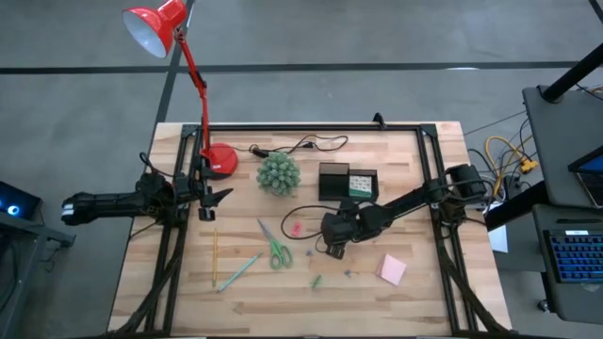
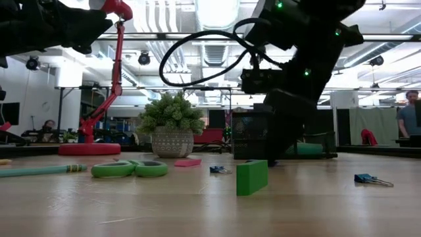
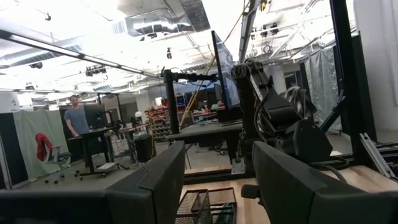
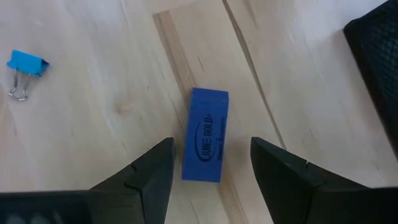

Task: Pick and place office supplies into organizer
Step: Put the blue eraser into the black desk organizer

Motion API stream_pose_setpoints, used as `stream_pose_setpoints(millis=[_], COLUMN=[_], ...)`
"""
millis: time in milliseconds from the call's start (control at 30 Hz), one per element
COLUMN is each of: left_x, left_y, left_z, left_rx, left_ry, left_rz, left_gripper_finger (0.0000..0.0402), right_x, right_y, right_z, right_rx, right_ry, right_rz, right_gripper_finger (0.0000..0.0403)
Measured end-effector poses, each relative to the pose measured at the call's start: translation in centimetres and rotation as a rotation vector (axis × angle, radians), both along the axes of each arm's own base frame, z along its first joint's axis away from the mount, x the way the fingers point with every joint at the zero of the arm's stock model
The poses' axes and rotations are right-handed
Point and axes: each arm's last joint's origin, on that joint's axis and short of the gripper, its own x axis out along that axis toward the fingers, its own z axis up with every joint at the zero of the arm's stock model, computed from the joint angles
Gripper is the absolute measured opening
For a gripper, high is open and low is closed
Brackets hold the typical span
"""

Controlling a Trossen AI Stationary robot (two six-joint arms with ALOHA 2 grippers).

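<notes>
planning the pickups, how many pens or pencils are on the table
2. The yellow pencil lies toward the table's left side; the light green pen slants between it and the scissors. The right arm may hide more.

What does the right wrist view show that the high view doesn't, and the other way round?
Only the right wrist view shows a blue eraser lying flat between the open fingers of the right gripper, with a blue binder clip apart from it. Only the high view shows the left gripper waiting by the red lamp, the scissors and the pink sticky-note pad. Both show the black organizer and the wooden table.
</notes>
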Motion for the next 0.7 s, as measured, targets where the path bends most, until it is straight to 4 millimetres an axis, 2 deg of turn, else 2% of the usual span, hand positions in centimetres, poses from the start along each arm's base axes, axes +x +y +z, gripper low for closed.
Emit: stream_pose_setpoints(millis=[367, 467, 700], left_x=[0.00, 0.00, -0.04], left_y=[0.00, 0.00, -0.01], left_z=[0.01, 0.03, 0.05], left_rx=[0.000, 0.000, 0.000], left_ry=[0.000, 0.000, -0.004], left_rz=[0.000, 0.000, 0.000], left_gripper_finger=[0.0176, 0.0176, 0.0176], right_x=[-0.29, -0.22, -0.21], right_y=[-0.07, -0.10, -0.11], right_z=[-0.33, -0.27, -0.30], right_rx=[0.001, 0.004, 0.006], right_ry=[-0.003, -0.002, 0.001], right_rz=[-0.004, -0.003, 0.004], right_gripper_finger=[0.0198, 0.0175, 0.0091])
